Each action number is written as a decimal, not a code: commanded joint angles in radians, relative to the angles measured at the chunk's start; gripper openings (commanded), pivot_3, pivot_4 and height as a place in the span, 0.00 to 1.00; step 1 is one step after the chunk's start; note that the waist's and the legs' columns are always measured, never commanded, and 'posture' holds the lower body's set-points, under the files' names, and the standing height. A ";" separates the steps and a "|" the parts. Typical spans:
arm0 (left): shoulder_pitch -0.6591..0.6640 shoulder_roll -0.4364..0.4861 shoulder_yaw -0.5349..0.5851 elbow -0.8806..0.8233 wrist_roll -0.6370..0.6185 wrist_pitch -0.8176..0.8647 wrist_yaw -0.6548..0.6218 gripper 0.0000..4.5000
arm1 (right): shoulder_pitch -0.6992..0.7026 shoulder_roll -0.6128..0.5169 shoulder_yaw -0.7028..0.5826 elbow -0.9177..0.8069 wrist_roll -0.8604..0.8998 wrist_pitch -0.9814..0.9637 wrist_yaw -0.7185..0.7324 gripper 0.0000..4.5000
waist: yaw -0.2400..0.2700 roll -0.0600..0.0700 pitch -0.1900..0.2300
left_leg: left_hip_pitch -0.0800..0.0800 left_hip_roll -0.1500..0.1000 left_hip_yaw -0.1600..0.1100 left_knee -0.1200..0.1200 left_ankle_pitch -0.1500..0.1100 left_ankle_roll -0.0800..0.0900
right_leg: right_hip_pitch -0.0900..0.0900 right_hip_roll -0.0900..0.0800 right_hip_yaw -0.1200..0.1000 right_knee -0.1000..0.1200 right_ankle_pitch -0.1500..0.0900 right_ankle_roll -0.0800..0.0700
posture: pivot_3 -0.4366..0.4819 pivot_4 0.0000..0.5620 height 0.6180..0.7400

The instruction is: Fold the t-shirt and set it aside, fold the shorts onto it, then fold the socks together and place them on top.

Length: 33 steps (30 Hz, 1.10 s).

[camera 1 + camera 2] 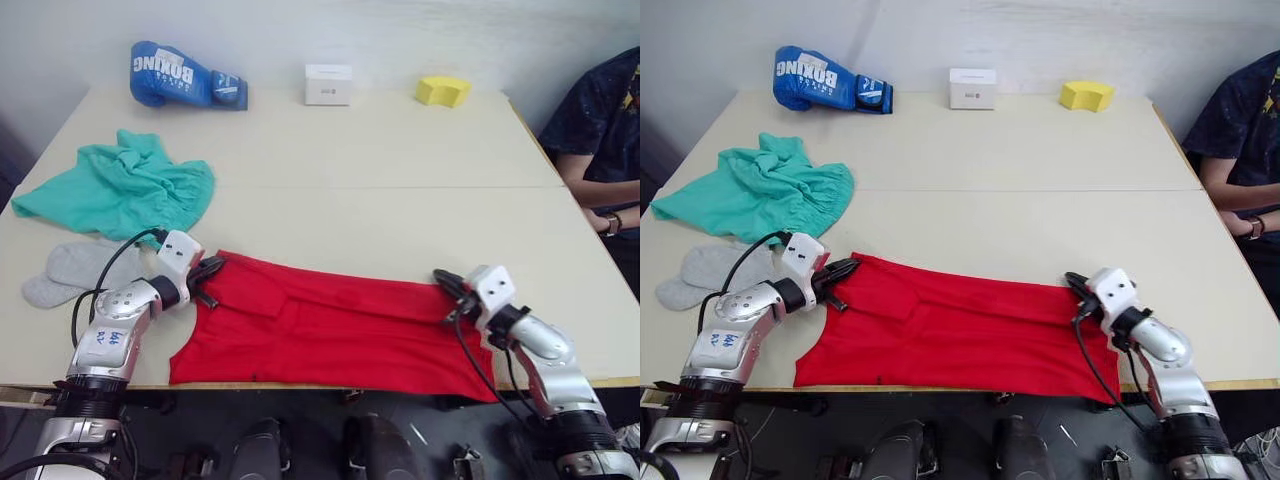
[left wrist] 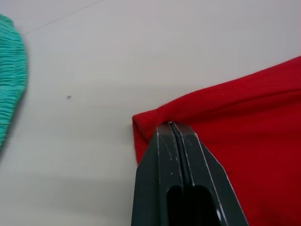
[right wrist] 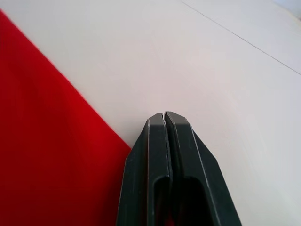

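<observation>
The red t-shirt lies flat as a long band along the table's front edge. My left gripper is shut, its tips resting on the shirt's far left corner; I see no cloth between the fingers. My right gripper is also shut at the shirt's far right corner, with its tips over bare table just beside the red edge. The teal shorts lie crumpled at the left. The grey socks lie flat in front of them, to the left of my left arm.
A blue boxing glove, a white box and a yellow sponge stand along the back edge. A person sits at the table's right side. Bare tabletop spreads across the middle and right.
</observation>
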<state>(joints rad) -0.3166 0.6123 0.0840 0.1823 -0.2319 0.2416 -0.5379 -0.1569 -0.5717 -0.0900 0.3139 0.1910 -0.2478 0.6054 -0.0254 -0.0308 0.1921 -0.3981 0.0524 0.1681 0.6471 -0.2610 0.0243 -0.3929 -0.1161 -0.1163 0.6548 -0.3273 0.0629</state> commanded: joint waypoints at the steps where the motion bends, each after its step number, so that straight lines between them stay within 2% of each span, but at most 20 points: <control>1: -0.012 0.006 0.071 -0.024 -0.047 -0.091 -0.063 0.00 | 0.017 -0.019 -0.096 0.019 0.088 0.015 0.040 0.01 | -0.001 0.000 0.000 | 0.000 0.000 0.000 0.000 0.000 0.000 | 0.000 0.000 0.000 0.000 0.000 0.000 | 0.48 0.27 1.00; 4: 0.002 0.068 0.125 -0.037 -0.088 -0.104 -0.159 0.00 | 0.014 -0.091 -0.175 -0.040 0.263 0.150 0.222 0.01 | -0.005 0.003 0.002 | -0.002 0.000 0.000 -0.001 0.002 -0.002 | -0.002 0.000 0.000 0.000 0.000 0.000 | 0.48 0.27 1.00; 5: 0.009 0.089 0.149 -0.052 -0.134 -0.095 -0.220 0.00 | 0.009 -0.140 -0.187 -0.043 0.307 0.225 0.302 0.05 | -0.006 0.005 0.003 | -0.003 0.000 0.001 -0.001 0.003 -0.002 | -0.003 0.000 0.000 0.000 0.000 0.000 | 0.48 0.27 1.00; 7: 0.038 0.130 0.171 -0.112 -0.225 -0.061 -0.355 0.08 | -0.032 -0.225 -0.186 0.007 0.313 0.280 0.400 0.15 | -0.009 0.007 0.004 | -0.003 0.001 0.002 -0.001 0.004 0.001 | -0.003 0.000 0.000 0.000 0.000 0.000 | 0.48 0.27 1.00; 9: 0.082 0.170 0.167 -0.194 -0.274 -0.033 -0.451 0.19 | -0.103 -0.304 -0.135 0.096 0.274 0.330 0.510 0.29 | -0.012 0.007 0.004 | -0.003 0.001 0.002 -0.001 0.004 0.001 | -0.003 0.000 0.000 -0.001 0.000 0.000 | 0.48 0.27 1.00; 12: 0.122 0.196 0.160 -0.275 -0.298 -0.019 -0.511 0.40 | -0.197 -0.355 -0.049 0.207 0.196 0.335 0.632 0.52 | -0.009 0.008 0.005 | -0.002 0.001 0.002 -0.001 0.000 0.003 | -0.003 0.000 0.000 -0.001 0.000 -0.001 | 0.48 0.27 1.00; 15: 0.170 0.195 0.141 -0.346 -0.297 -0.061 -0.573 0.61 | -0.339 -0.345 0.059 0.335 0.097 0.319 0.729 0.76 | -0.008 0.010 0.006 | -0.002 0.002 0.002 -0.001 -0.001 0.001 | -0.004 0.001 -0.001 -0.002 0.000 -0.002 | 0.48 0.27 1.00; 18: 0.180 0.162 0.133 -0.357 -0.262 -0.094 -0.536 0.83 | -0.483 -0.304 0.151 0.473 0.008 0.317 0.788 1.00 | -0.014 0.014 0.008 | -0.004 0.002 0.004 0.000 0.000 0.002 | -0.006 0.001 0.000 -0.001 0.000 -0.003 | 0.48 0.27 1.00; 20: 0.179 0.150 0.135 -0.350 -0.269 -0.086 -0.529 0.97 | -0.535 -0.284 0.172 0.527 -0.013 0.336 0.822 1.00 | -0.017 0.014 0.008 | -0.005 0.002 0.004 0.001 0.003 0.002 | -0.007 0.001 0.001 -0.001 0.001 -0.002 | 0.48 0.27 1.00; 23: 0.192 0.146 0.129 -0.364 -0.261 -0.101 -0.536 0.99 | -0.575 -0.260 0.225 0.541 -0.048 0.368 0.917 1.00 | -0.019 0.014 0.008 | -0.005 0.002 0.004 0.000 0.004 0.001 | -0.007 0.001 0.000 -0.001 0.001 -0.003 | 0.48 0.27 1.00; 24: 0.195 0.145 0.128 -0.366 -0.259 -0.106 -0.537 0.99 | -0.575 -0.260 0.242 0.529 -0.057 0.378 0.951 0.96 | -0.021 0.014 0.008 | -0.005 0.002 0.004 0.000 0.004 0.000 | -0.007 0.001 0.000 -0.002 0.001 -0.003 | 0.48 0.27 1.00; 26: 0.205 0.144 0.137 -0.356 -0.263 -0.118 -0.546 1.00 | -0.568 -0.263 0.274 0.484 -0.057 0.401 0.997 0.86 | -0.023 0.014 0.008 | -0.005 0.002 0.004 0.000 0.004 0.000 | -0.006 0.001 0.000 -0.002 0.001 -0.003 | 0.48 0.27 1.00; 29: 0.228 0.141 0.155 -0.338 -0.269 -0.134 -0.551 1.00 | -0.559 -0.271 0.311 0.417 -0.025 0.434 1.009 0.63 | -0.027 0.014 0.008 | -0.005 0.003 0.004 0.000 0.003 0.000 | -0.006 0.001 0.000 -0.002 0.001 -0.003 | 0.48 0.27 1.00; 33: 0.253 0.137 0.162 -0.329 -0.271 -0.149 -0.559 1.00 | -0.586 -0.258 0.292 0.435 -0.031 0.427 1.009 0.32 | -0.028 0.014 0.008 | -0.005 0.003 0.004 0.000 0.001 -0.005 | -0.007 0.001 0.000 -0.002 0.001 -0.003 | 0.48 0.27 1.00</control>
<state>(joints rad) -0.0667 0.7522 0.2222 -0.1410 -0.4916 0.1099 -1.0903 -0.7415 -0.8343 0.1931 0.7408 0.1685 0.1754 1.5492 -0.0533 -0.0171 0.2003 -0.4030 0.0552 0.1717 0.6470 -0.2605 0.0195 -0.3995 -0.1148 -0.1165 0.6529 -0.3263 0.0602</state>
